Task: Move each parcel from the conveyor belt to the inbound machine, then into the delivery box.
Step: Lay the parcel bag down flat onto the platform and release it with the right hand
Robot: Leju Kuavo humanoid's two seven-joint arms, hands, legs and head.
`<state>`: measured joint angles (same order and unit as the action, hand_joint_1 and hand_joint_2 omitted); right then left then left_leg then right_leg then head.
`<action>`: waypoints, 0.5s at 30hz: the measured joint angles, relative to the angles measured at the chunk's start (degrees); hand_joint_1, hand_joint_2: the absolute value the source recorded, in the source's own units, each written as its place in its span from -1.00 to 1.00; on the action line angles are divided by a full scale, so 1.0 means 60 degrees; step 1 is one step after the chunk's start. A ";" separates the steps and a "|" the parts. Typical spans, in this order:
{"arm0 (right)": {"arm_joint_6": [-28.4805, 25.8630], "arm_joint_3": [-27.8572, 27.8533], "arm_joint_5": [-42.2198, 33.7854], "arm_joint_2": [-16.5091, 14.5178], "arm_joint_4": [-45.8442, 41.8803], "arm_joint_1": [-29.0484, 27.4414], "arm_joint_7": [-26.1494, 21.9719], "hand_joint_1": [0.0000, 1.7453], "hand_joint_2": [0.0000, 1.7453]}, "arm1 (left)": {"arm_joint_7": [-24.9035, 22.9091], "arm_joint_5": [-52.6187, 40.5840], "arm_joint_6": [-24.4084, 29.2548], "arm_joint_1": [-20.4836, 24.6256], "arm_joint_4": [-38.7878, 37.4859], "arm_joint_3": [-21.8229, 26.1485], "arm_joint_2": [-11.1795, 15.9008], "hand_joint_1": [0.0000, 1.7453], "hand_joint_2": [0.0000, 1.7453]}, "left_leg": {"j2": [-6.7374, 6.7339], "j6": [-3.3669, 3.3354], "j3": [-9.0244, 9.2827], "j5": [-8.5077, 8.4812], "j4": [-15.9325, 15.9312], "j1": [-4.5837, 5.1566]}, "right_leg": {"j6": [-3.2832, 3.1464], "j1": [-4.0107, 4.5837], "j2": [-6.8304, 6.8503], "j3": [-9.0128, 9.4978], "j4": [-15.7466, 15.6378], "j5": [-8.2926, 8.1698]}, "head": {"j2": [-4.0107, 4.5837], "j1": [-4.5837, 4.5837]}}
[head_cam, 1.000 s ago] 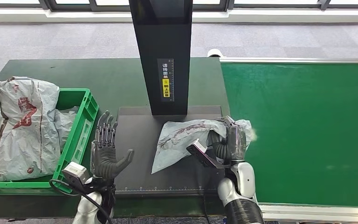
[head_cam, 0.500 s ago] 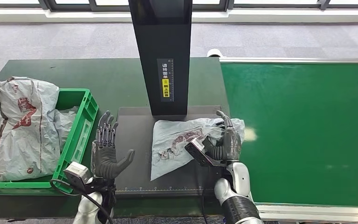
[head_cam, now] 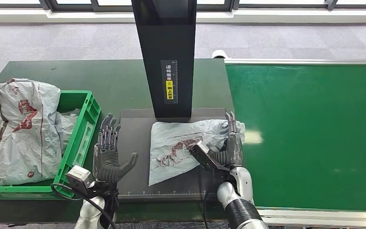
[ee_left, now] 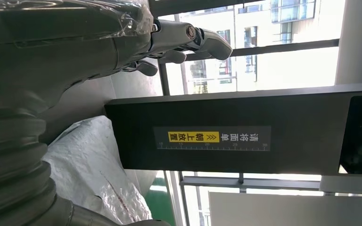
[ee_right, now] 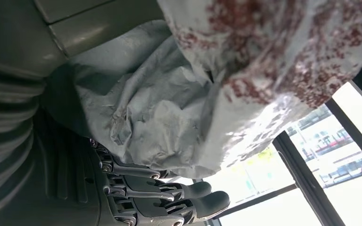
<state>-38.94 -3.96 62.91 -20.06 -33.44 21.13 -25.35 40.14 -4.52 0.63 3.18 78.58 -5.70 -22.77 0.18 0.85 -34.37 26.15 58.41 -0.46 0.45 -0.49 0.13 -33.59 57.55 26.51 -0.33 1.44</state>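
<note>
Parcel [head_cam: 181,145]: soft grey-white poly mailer, crumpled, with dark red printing smeared across its middle. It lies flat on the dark scan plate [head_cam: 136,157] of the inbound machine [head_cam: 167,57], just in front of the black upright column. One corner points toward the plate's near edge; the far right end is bunched up at the plate's edge beside the belt [head_cam: 310,133]. In the right wrist view the parcel [ee_right: 217,94] shows creased grey film and blotchy red print, close against the hand.

Right hand [head_cam: 228,143]: set at the parcel's right end, fingers extended and apart, pointing away from the robot. The bunched film lies against the palm side; the fingers do not wrap it, and whether any light contact remains cannot be told. In the right wrist view the fingers [ee_right: 188,197] lie straight beside the film, closed on nothing.

Left hand [head_cam: 107,155]: raised over the plate's left edge, palm forward, fingers spread, thumb out to the side, holding nothing. It stands between the plate and the box, well apart from the parcel.

Box [head_cam: 83,136]: green plastic crate on the dark green table [head_cam: 76,76], left of the plate. It holds several grey mailers [head_cam: 26,129] with red markings, piled above its rim.

Belt: green conveyor surface to the right of the machine, with a pale frame along its far edge.

Column label [head_cam: 171,83]: black strip with white characters and a yellow patch.
</note>
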 joint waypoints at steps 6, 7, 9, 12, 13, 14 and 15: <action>0.0005 0.0000 -0.0001 0.0000 0.0110 0.0035 0.0000 -1.00 1.00 | 0.0000 0.0000 0.0000 0.0000 0.0000 0.0000 0.0000 -1.00 1.00 | 0.0000 0.0000 0.0000 0.0000 0.0000 0.0000 | 0.0000 0.0000 0.0000 0.0000 0.0000 0.0000 | 0.0000 0.0000; 0.0005 0.0000 -0.0001 0.0000 0.0122 0.0038 0.0000 -1.00 1.00 | 0.0000 0.0000 0.0000 0.0000 0.0000 0.0000 0.0000 -1.00 1.00 | 0.0000 0.0000 0.0000 0.0000 0.0000 0.0000 | 0.0000 0.0000 0.0000 0.0000 0.0000 0.0000 | 0.0000 0.0000; 0.0005 0.0000 -0.0001 0.0000 0.0144 0.0046 0.0000 -1.00 1.00 | 0.0000 0.0000 0.0000 0.0000 0.0000 0.0000 0.0000 -1.00 1.00 | 0.0000 0.0000 0.0000 0.0000 0.0000 0.0000 | 0.0000 0.0000 0.0000 0.0000 0.0000 0.0000 | 0.0000 0.0000; 0.0005 0.0000 -0.0001 0.0000 0.0178 0.0065 -0.0001 -1.00 1.00 | 0.0001 0.0000 0.0000 0.0000 -0.0002 0.0000 0.0000 -1.00 1.00 | 0.0000 0.0000 0.0000 0.0000 0.0000 0.0000 | 0.0000 0.0000 0.0000 0.0000 0.0000 0.0000 | -0.0001 0.0000; 0.0005 0.0000 -0.0001 0.0000 0.0188 0.0074 -0.0001 -1.00 1.00 | 0.0002 0.0000 0.0000 0.0000 -0.0003 0.0000 0.0000 -1.00 1.00 | 0.0000 0.0000 0.0000 0.0000 0.0000 0.0000 | 0.0000 0.0000 0.0000 0.0000 0.0000 0.0000 | -0.0001 0.0000; 0.0005 0.0000 -0.0001 0.0000 0.0198 0.0084 0.0000 -1.00 1.00 | 0.0002 0.0000 0.0000 0.0000 -0.0004 0.0000 0.0000 -1.00 1.00 | 0.0000 0.0000 0.0000 0.0000 0.0000 0.0000 | 0.0000 0.0000 0.0000 0.0000 0.0000 0.0000 | -0.0001 0.0000; 0.0005 0.0000 -0.0001 0.0000 0.0208 0.0095 0.0000 -1.00 1.00 | 0.0002 0.0000 0.0000 0.0001 -0.0007 0.0000 0.0000 -1.00 1.00 | 0.0000 0.0000 0.0000 0.0000 0.0000 0.0000 | 0.0000 0.0000 0.0000 0.0000 0.0000 0.0000 | -0.0001 0.0000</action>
<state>-38.92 -3.96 62.90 -20.06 -32.19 21.70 -25.35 40.15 -4.52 0.63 3.18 78.53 -5.70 -22.77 0.18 0.85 -34.37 26.15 58.42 -0.46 0.45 -0.49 0.13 -33.59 57.55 26.51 -0.33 1.44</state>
